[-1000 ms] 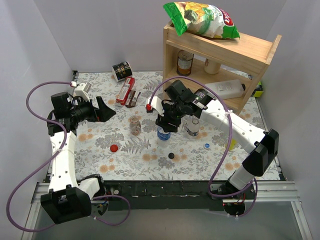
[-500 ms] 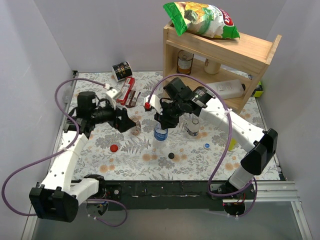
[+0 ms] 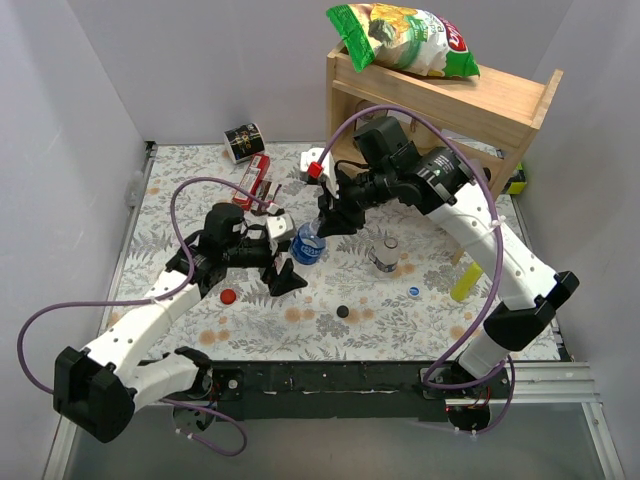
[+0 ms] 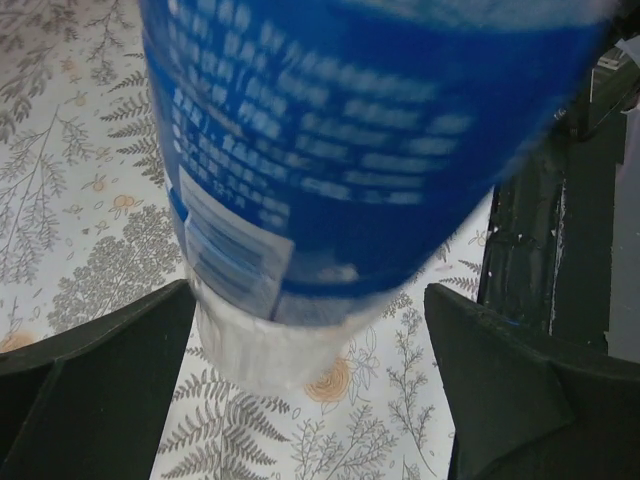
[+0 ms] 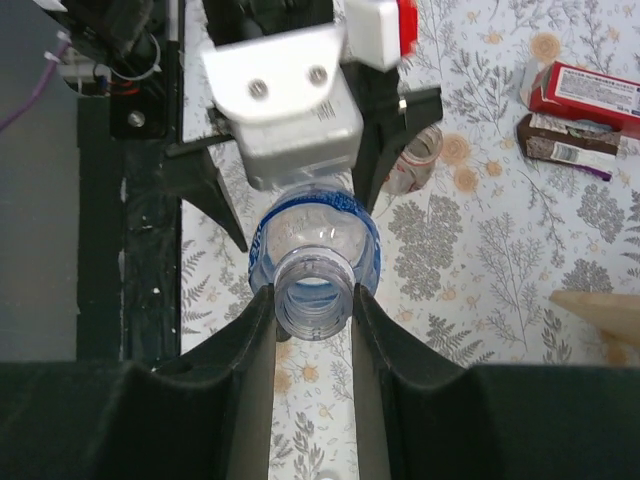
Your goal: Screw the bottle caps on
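My right gripper point(image 3: 322, 226) is shut on the open neck of the blue-label bottle point(image 3: 307, 243) and holds it tilted above the table; the neck shows between its fingers in the right wrist view point(image 5: 313, 290). My left gripper point(image 3: 290, 256) is open, its fingers apart on either side of the bottle's lower body point(image 4: 350, 150). The red cap point(image 3: 229, 295), the black cap point(image 3: 343, 311) and the blue-and-white cap point(image 3: 414, 292) lie loose on the table. The white-and-dark-label bottle point(image 3: 385, 255) stands uncapped. The tan-label bottle point(image 5: 415, 160) stands behind the left gripper.
A wooden shelf point(image 3: 500, 105) with a chip bag point(image 3: 405, 38) on top stands at the back right, a white jug point(image 3: 455, 178) by it. A yellow squeeze bottle point(image 3: 463, 283) is at the right. A red box point(image 3: 252, 180) and a can point(image 3: 242, 141) lie at the back.
My left arm has swung right and its open fingers now flank the blue-label bottle. My right gripper has lifted the bottle and tilted it towards the left arm.
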Controlling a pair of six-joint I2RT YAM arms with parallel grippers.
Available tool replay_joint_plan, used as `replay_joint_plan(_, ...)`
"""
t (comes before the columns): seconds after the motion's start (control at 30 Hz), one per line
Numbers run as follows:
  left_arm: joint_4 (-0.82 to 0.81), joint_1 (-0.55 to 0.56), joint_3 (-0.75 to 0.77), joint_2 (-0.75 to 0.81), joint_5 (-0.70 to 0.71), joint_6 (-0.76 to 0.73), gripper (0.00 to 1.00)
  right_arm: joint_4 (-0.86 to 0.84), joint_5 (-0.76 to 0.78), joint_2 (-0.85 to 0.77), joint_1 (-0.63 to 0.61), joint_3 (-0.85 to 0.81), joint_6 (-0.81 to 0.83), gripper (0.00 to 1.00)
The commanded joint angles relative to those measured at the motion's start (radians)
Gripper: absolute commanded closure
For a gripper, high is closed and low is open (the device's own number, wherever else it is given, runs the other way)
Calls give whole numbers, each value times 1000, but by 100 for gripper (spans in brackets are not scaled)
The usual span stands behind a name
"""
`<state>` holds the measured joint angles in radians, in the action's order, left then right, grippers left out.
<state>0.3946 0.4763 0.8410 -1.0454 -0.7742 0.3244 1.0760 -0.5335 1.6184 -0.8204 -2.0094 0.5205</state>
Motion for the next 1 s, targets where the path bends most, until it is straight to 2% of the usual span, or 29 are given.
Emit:
replay_joint_plan(0.0, -111, 34, -31, -31, -28, -19, 2, 24, -118, 12, 12, -78, -51, 99)
replay_joint_plan(0.27, -232, 48, -46, -91, -33, 22, 3, 36, -129, 11, 32, -72, -34, 99)
replay_joint_plan(0.53, -250, 48, -60, -84, -71, 19, 21, 50, -112, 15, 38, -61, -31, 99)
replay_joint_plan(0.67, -275, 48, -83, -65, -95, 41, 37, 65, -112, 23, 37, -57, -37, 99)
replay_joint_plan(0.7, -287, 48, -89, -61, -102, 45, 40, 65, -114, 24, 36, -55, -39, 93)
replay_joint_plan(0.73, -292, 48, -97, -61, -105, 53, 46, 68, -111, 28, 36, -57, -37, 68)
replay_joint_plan(0.8, -303, 48, -100, -61, -105, 67, 52, 88, -41, 37, 36, -112, -49, 50)
replay_joint_plan(0.83, -304, 48, -105, -59, -103, 80, 59, 97, -5, 38, 38, -135, -63, 39)
replay_joint_plan(0.9, -318, 48, -118, -50, -94, 88, 68, 123, 73, 18, 40, -153, -70, 35)
replay_joint_plan(0.93, -326, 48, -132, -35, -86, 116, 86, 130, 99, 6, 38, -150, -71, 34)
replay_joint_plan(0.97, -350, 48, -140, -24, -73, 140, 94, 137, 159, -21, 40, -149, -70, 34)
